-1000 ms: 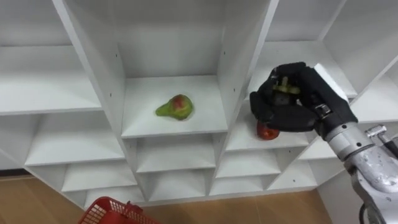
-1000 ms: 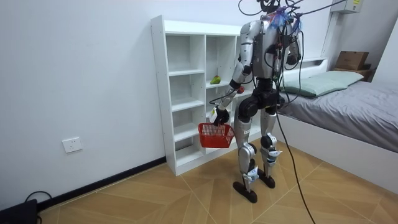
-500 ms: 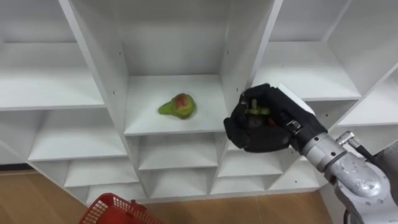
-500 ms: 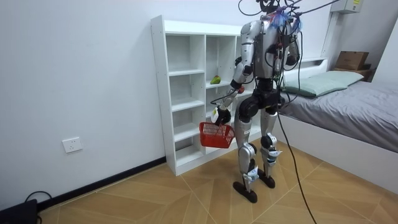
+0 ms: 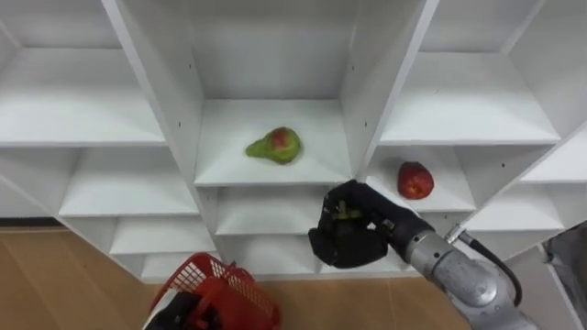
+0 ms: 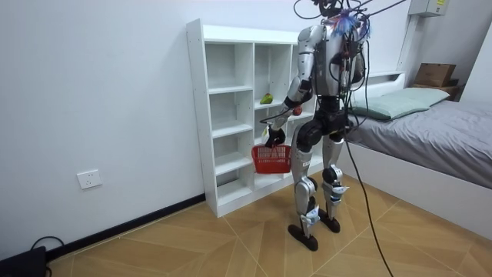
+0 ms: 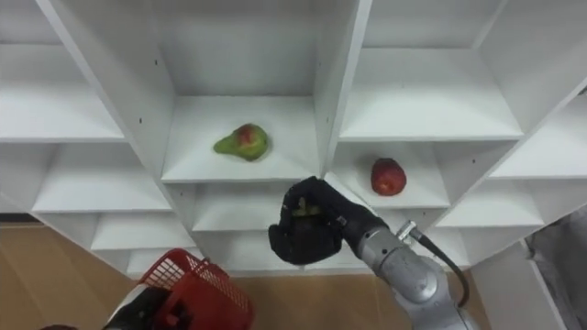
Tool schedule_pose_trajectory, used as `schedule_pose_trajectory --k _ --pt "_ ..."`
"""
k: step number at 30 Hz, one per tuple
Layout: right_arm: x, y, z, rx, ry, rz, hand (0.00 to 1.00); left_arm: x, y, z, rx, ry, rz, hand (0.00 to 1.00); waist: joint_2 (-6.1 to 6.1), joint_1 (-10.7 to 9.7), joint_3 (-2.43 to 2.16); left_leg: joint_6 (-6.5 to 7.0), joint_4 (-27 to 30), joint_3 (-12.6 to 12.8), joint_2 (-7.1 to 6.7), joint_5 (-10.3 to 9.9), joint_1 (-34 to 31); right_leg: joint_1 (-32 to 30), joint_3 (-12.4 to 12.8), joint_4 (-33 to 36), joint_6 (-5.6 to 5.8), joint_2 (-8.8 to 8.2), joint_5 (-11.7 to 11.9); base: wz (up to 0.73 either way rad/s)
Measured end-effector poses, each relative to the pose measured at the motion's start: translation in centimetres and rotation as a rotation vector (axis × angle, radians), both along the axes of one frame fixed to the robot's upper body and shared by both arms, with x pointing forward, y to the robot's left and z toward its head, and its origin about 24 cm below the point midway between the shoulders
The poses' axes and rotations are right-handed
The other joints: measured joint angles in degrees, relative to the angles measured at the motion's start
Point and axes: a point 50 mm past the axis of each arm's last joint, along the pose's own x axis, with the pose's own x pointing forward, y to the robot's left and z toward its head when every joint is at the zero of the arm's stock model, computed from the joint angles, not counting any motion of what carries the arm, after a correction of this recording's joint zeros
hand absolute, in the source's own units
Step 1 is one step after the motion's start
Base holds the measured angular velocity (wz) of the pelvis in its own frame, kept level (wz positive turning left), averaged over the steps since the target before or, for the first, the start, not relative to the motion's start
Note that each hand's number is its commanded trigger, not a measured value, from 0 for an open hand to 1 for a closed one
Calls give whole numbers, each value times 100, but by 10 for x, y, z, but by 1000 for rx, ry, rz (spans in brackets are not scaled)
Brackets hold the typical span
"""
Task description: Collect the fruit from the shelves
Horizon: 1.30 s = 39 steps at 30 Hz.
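In the left eye view, we are looking at the white closet (image 5: 381,82). Our right hand (image 5: 359,243) is hanging in front of its lower shelves, the fingers curling tight round a small dark fruit with a green stem cap. A green-and-red pear (image 5: 275,145) is lying on the middle compartment's shelf. A red apple (image 5: 415,180) is sitting in the compartment to its right, just above the hand. At the lower left, our left hand (image 5: 191,312) is gripping the handle of a red basket (image 5: 234,298).

In the room view, we are standing upright close before the closet, with a bed (image 6: 430,131) on the room view's right. The basket is hanging from the left hand between us and the shelves.

In the right eye view, the dark fruit's green stem cap is peeking out between the right hand's thumb and fingers. That hand is hovering above and to the right of the basket, apart from it.
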Motion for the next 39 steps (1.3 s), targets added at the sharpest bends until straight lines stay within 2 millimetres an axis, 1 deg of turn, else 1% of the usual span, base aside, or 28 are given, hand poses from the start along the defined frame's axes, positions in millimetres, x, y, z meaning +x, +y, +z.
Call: schedule_pose_trajectory --k 3,7,8,11,15,19,22,25,27,33,39 --pt "2 0 -5 -16 -7 -26 100 2 -4 1 -6 -14 -25 100 10 0 4 3 27 -14 -2 3 -108 -93 -11 8 -8 -2 5 1" --pt "4 2 -6 -38 -40 -28 100 5 -7 2 -15 -34 -45 100 37 -10 23 4 83 -67 -6 3 -211 -159 -52 16 -9 -8 6 7" --pt "6 4 -6 -36 -49 -29 100 8 -8 3 -20 -43 -49 100 47 -11 34 4 120 -79 -4 3 -277 -203 -77 15 -17 -8 10 8" --pt "13 7 -8 -42 -58 -47 100 21 -16 11 -49 -90 -71 100 72 13 46 5 194 -103 2 4 -475 -402 -116 114 -22 -23 13 5" --pt "15 9 -14 -59 -66 -59 100 32 -27 18 -90 -149 -102 100 81 32 44 20 201 -101 -8 30 -626 -585 -132 192 -21 -49 13 0" --pt "13 7 -23 -70 -37 -76 100 37 -35 22 -116 -171 -137 100 81 49 44 24 194 -100 -14 32 -652 -608 -147 191 -20 -63 13 0" --pt "17 11 -26 -89 -38 -64 100 45 -41 26 -123 -193 -175 100 79 45 42 33 208 -100 -21 65 -785 -745 -166 209 -29 -79 18 0" --pt "21 13 -30 -104 -34 -59 100 54 -47 32 -136 -221 -209 100 79 106 41 31 204 -98 -23 85 -830 -798 -165 221 -37 -83 23 0" --pt "21 13 -31 -111 -35 -59 100 58 -51 35 -149 -233 -237 100 80 174 42 30 204 -101 -22 86 -838 -801 -174 221 -37 -83 23 0" --pt "25 19 -28 -134 -53 -20 100 67 -60 47 -183 -286 -282 100 79 194 43 35 205 -103 -27 105 -953 -927 -177 238 -38 -96 24 0" --pt "26 24 -27 -135 -64 10 100 72 -68 55 -207 -320 -326 100 79 201 43 33 196 -109 -28 107 -980 -958 -176 243 -39 -92 25 0"
